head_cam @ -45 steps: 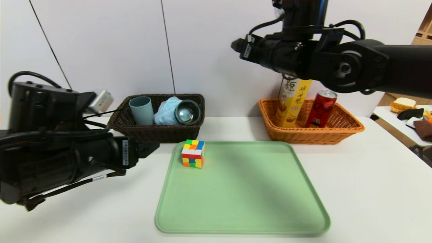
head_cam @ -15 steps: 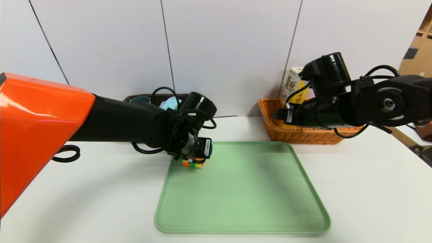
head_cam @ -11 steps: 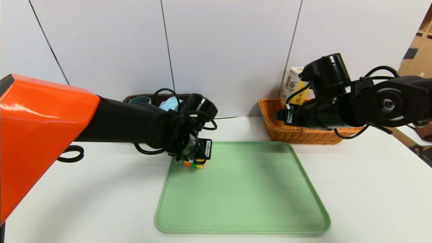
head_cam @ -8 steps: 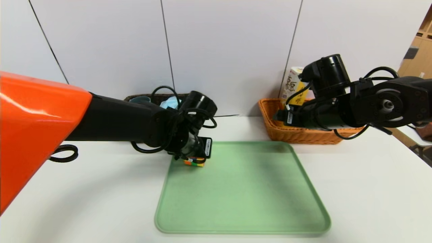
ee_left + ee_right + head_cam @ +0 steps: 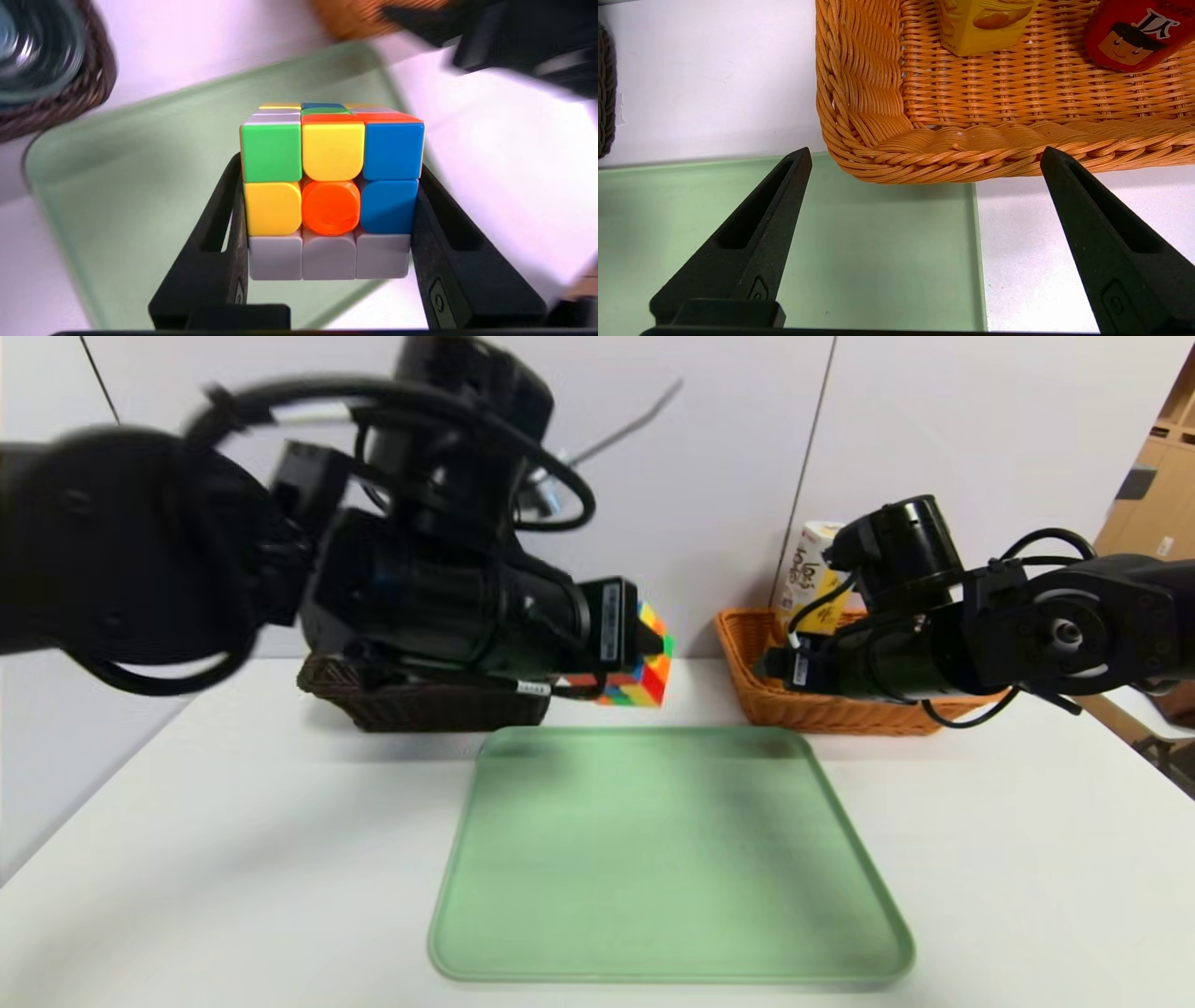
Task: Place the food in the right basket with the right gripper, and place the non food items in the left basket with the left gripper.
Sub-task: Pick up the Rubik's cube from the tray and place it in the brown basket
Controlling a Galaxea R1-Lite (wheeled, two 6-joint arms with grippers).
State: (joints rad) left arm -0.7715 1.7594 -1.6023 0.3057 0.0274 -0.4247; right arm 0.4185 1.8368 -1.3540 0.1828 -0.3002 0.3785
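Note:
My left gripper is shut on the multicoloured puzzle cube and holds it in the air above the tray's far edge, between the two baskets. In the left wrist view the cube sits squarely between both black fingers. The dark brown left basket is mostly hidden behind my left arm. My right gripper hangs open and empty over the near left corner of the orange-tan right basket, which holds the yellow snack carton and the red can.
A light green tray lies bare on the white table in front of the baskets. In the head view the right basket and the carton's top show partly behind my right arm. A white wall stands just behind the baskets.
My left gripper has closed on the cube and lifted it off the tray's far left corner, up and to the right. The right arm has moved down and sideways.

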